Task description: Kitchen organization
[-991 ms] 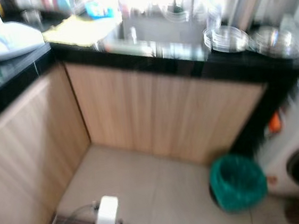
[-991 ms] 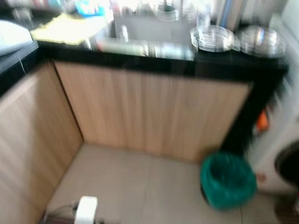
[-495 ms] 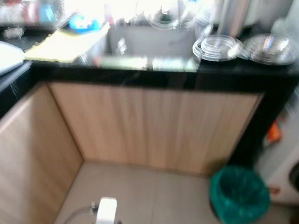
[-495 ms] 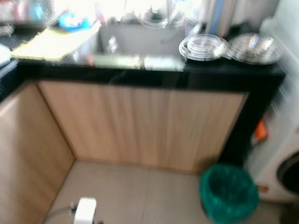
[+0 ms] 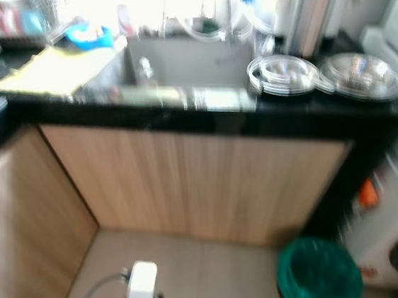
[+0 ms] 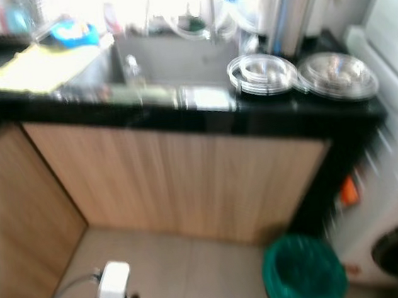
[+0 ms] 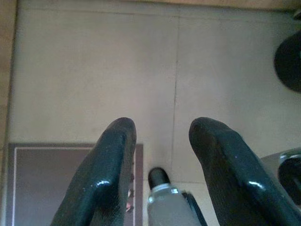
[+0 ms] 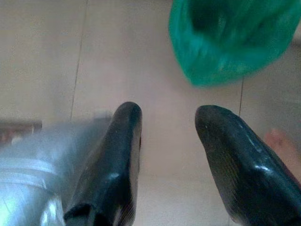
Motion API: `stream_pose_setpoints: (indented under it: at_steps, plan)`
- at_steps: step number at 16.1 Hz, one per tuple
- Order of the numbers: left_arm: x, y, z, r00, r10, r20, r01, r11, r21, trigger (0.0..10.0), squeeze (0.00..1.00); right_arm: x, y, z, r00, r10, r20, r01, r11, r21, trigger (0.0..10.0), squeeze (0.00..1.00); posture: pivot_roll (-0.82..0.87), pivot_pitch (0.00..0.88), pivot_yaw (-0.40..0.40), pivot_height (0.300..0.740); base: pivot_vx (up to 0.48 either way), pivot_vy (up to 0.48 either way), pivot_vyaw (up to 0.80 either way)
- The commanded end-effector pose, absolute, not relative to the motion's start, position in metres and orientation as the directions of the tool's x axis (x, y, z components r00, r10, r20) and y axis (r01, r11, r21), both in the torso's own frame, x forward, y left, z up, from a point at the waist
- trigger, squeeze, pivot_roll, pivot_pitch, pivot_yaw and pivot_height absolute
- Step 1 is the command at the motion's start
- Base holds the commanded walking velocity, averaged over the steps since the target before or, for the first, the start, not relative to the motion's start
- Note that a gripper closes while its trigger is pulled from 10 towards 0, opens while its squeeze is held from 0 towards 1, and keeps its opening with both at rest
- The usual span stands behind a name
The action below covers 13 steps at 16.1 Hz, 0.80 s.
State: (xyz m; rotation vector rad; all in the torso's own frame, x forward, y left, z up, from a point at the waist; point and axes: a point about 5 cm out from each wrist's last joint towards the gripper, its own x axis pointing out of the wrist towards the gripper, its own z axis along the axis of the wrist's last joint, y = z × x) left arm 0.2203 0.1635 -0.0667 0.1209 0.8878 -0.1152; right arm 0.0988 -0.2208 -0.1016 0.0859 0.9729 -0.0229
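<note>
Black counter (image 5: pixel 309 112), sink (image 5: pixel 176 62), green bin (image 5: pixel 319 275)

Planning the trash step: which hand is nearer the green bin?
Right. The right hand hangs open just short of the green bin; the left hand hangs over floor tiles farther off.

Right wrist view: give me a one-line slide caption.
Open right gripper hangs empty over beige tiled floor, near a green plastic-lined bin.

My head pair looks forward and down at the counter (image 5: pixel 181 115) and sink (image 6: pixel 168 60), blurred. Both wrist cameras face the floor (image 7: pixel 94 70) along parted fingers; the right one and the head pair share the green bin (image 8: pixel 230 37).
</note>
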Motion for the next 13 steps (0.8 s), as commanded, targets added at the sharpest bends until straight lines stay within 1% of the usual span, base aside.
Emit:
stream_pose_setpoints:
  at_steps: [1,5,8,13]
  plan:
    - [0.2179,0.1772,-0.0671,0.618,-0.017,-0.786,0.142,0.986,0.090,10.0,0.00,0.1028,-0.2149,-0.1014,0.578,0.030,-0.816,0.060,0.995,0.079,10.0,0.00,-0.07,0.000,-0.064,0.740,0.315,0.000,0.00]
    - [0.2170,0.1761,-0.0677,0.616,-0.022,-0.788,0.146,0.986,0.087,10.0,0.00,0.1022,-0.2154,-0.1016,0.575,0.027,-0.818,0.065,0.995,0.079,10.0,0.00,-0.07,0.000,-0.063,0.740,0.318,0.000,0.00]
    - [0.2155,0.1773,-0.0685,0.613,-0.021,-0.789,0.143,0.986,0.085,10.0,0.00,0.1024,-0.2149,-0.1016,0.576,0.030,-0.817,0.060,0.995,0.079,10.0,0.00,-0.07,0.000,-0.062,0.740,0.319,0.000,-0.68]
    - [0.2148,0.1777,-0.0689,0.611,-0.023,-0.791,0.147,0.986,0.084,10.0,0.00,0.1023,-0.2149,-0.1016,0.577,0.028,-0.816,0.063,0.995,0.079,10.0,0.00,-0.07,0.000,-0.061,0.740,0.318,0.000,0.00]
